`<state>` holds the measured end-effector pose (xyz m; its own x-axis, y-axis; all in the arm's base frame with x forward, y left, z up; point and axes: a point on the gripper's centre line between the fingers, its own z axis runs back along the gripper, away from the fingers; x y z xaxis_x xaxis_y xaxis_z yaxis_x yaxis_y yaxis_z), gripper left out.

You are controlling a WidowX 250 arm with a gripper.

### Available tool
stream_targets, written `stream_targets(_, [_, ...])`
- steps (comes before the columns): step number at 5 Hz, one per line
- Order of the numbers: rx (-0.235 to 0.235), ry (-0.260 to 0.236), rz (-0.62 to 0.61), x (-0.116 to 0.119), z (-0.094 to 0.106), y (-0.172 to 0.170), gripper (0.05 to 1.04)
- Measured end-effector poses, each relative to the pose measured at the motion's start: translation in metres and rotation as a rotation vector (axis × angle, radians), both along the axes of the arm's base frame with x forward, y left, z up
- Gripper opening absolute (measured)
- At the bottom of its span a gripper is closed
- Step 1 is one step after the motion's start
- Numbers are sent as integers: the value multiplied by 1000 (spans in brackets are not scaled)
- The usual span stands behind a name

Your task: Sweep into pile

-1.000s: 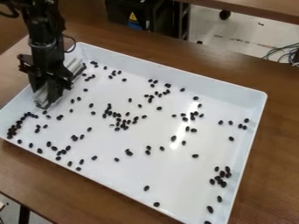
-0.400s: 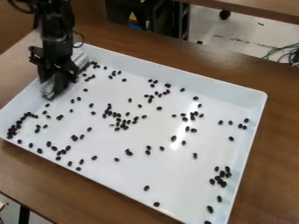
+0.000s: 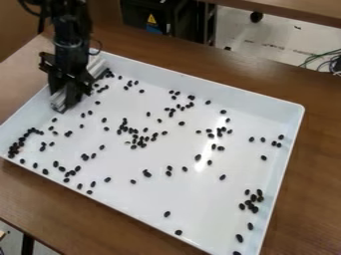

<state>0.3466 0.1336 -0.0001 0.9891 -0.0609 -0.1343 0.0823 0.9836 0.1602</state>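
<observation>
The black two-finger hand [image 3: 71,95] seems clenched on the pale, ridged sweeping bar [image 3: 98,66], which slants roughly along one short side of the white rectangular tray [image 3: 200,209]. From there, the small dark oval beans [image 3: 142,145] lie scattered rightward and nearer me, broadside to the bar. The dark hand masks the grip itself; the tray's nearest corner is cut off.

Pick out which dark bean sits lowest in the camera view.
The dark bean at the picture's bottom edge, near the tray's nearest corner; every other bean lies higher.
</observation>
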Motion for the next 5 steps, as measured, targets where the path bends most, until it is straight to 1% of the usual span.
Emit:
stream_targets(1, [-99, -20, -54, -6, -2, -24, 358])
stream_targets(2, [-146, -7, -127, -18, -2, -67, 358])
stream_targets(3, [-153, 4, -215, -25, -4, -118, 358])
stream_targets(4, [-160, 4, -269, -29, -5, -155, 358])
stream_targets(5, [-173, 4, -352, -34, -4, -202, 358])
